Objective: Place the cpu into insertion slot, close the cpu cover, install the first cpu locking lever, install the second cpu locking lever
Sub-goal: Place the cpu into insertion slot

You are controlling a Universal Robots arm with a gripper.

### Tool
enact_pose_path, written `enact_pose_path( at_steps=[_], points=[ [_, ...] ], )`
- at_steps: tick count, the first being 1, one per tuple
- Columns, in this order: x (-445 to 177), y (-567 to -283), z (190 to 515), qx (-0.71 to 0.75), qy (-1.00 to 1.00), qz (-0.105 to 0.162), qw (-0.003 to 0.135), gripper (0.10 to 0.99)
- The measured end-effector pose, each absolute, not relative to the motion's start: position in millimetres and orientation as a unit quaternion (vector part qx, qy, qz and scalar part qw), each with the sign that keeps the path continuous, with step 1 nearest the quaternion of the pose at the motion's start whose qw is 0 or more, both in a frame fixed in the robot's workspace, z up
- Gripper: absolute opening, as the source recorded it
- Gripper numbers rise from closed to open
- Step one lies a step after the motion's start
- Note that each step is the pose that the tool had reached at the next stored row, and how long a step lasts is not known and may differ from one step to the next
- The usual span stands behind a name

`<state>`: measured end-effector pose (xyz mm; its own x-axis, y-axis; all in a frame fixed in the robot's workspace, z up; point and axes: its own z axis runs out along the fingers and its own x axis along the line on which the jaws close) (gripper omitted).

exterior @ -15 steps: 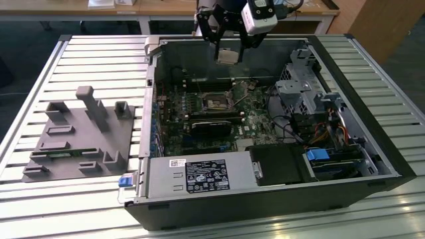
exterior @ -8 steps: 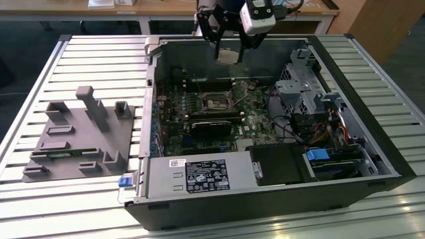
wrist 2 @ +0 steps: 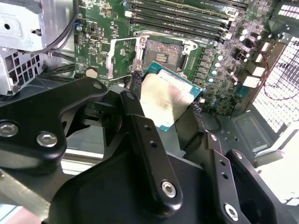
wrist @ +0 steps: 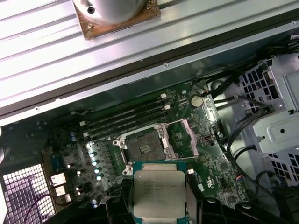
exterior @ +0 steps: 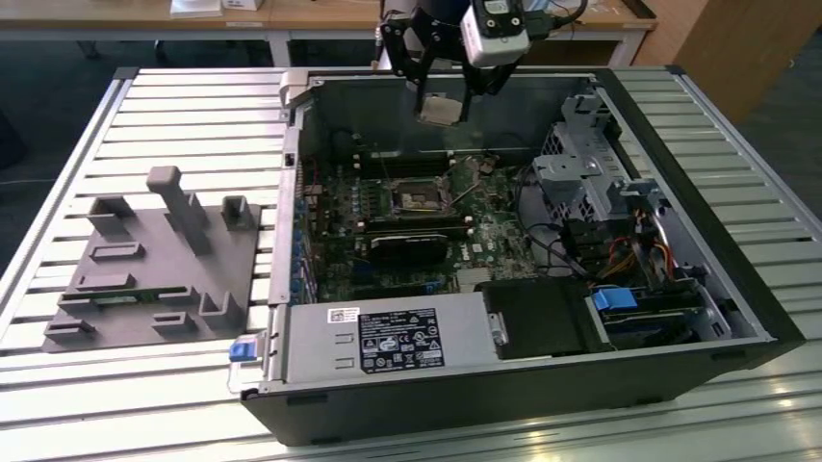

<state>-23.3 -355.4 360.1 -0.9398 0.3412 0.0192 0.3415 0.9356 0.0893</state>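
Observation:
My gripper (exterior: 441,96) hangs above the back of the open computer case, shut on the cpu (exterior: 440,110), a pale silver square chip held by its edges. In both wrist views the cpu (wrist 2: 164,100) (wrist: 159,193) sits between the black fingers (wrist 2: 136,79), off the board. Below it on the green motherboard lies the insertion slot (exterior: 418,197) (wrist 2: 163,56) (wrist: 142,148), a bare black square socket. The cpu cover (wrist 2: 120,58) (wrist: 184,137), a silver frame, is swung open beside the socket.
The case walls (exterior: 298,125) ring the motherboard. A grey power supply (exterior: 385,342) lies at the front, a metal drive cage (exterior: 591,164) with cables at the exterior view's right. Black memory sticks (wrist: 126,119) run beside the socket. A grey fixture block (exterior: 141,260) stands on the slatted table.

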Motion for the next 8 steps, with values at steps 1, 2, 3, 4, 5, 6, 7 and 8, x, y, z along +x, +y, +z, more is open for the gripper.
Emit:
enact_pose_path(
  at_steps=[1, 2, 3, 4, 5, 6, 7, 8],
  points=[
    [-23.4, -355.4, 360.1, -0.176, -0.983, -0.046, 0.002, 0.537],
    [-23.5, -355.4, 360.1, -0.178, -0.983, -0.046, 0.002, 0.537],
    [-23.6, -355.4, 360.1, -0.180, -0.983, -0.046, 0.001, 0.537],
    [-23.8, -355.4, 360.1, -0.182, -0.982, -0.046, 0.001, 0.537],
    [-23.9, -355.4, 360.1, -0.184, -0.982, -0.046, 0.001, 0.537],
    [-24.0, -355.3, 360.1, -0.186, -0.982, -0.046, 0.001, 0.537],
    [-24.2, -355.3, 360.1, -0.188, -0.981, -0.046, 0.001, 0.537],
    [-24.4, -355.3, 360.1, -0.190, -0.981, -0.046, 0.001, 0.537]
  ],
)
